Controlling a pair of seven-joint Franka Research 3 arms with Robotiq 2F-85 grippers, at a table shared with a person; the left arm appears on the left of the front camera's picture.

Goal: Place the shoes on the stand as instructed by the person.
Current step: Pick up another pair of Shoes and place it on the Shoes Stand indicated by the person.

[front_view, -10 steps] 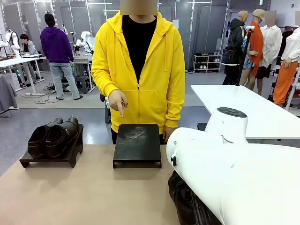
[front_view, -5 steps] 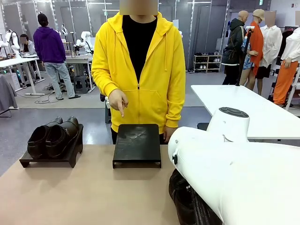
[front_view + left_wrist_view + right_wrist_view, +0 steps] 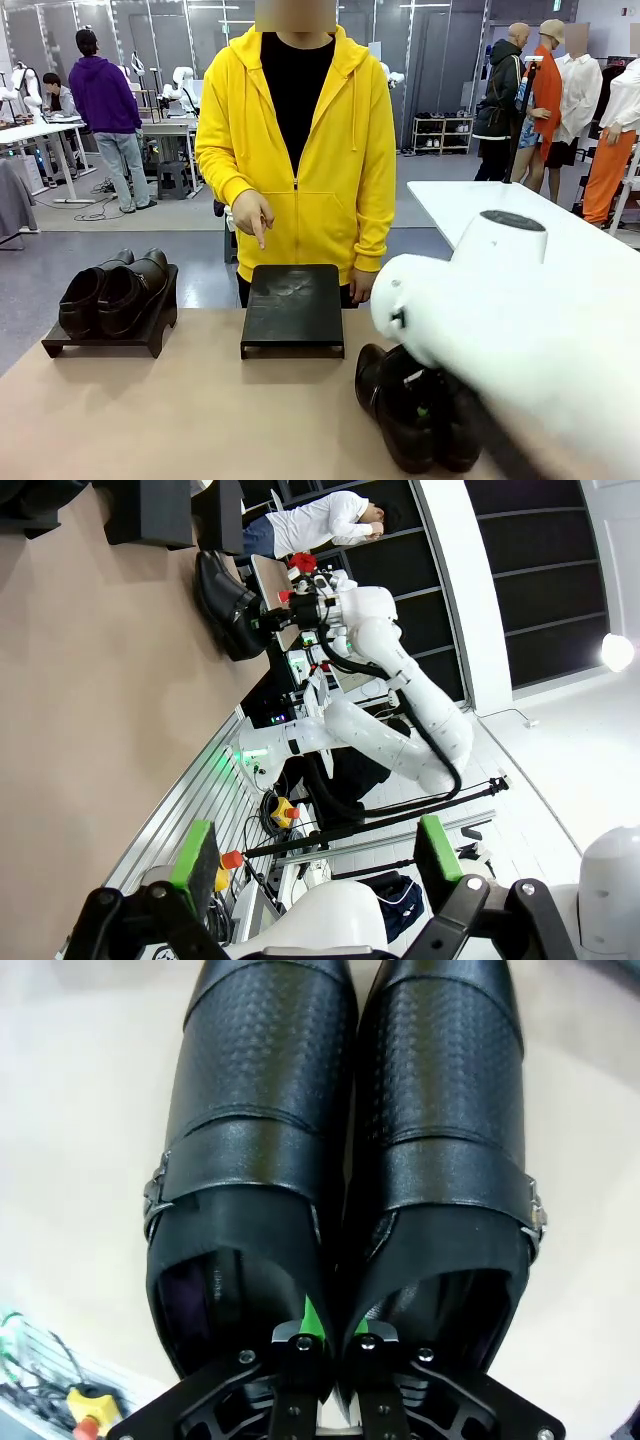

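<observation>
The right end effector (image 3: pixel 335 1345) is clamped on the touching inner walls of the buckled black shoes (image 3: pixel 350 1160), at the near right of the surface (image 3: pixel 180 420). It should lift them level, so neither slips, toward the empty stand (image 3: pixel 292 305) under the person's pointing hand (image 3: pixel 252 215). The left end effector (image 3: pixel 318 850) gapes wide, empty.

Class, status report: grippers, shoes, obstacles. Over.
Left gripper open, aloft. Right gripper shut on near shoes, inner walls pinched. Hand points at middle stand, hovering near its far edge.
</observation>
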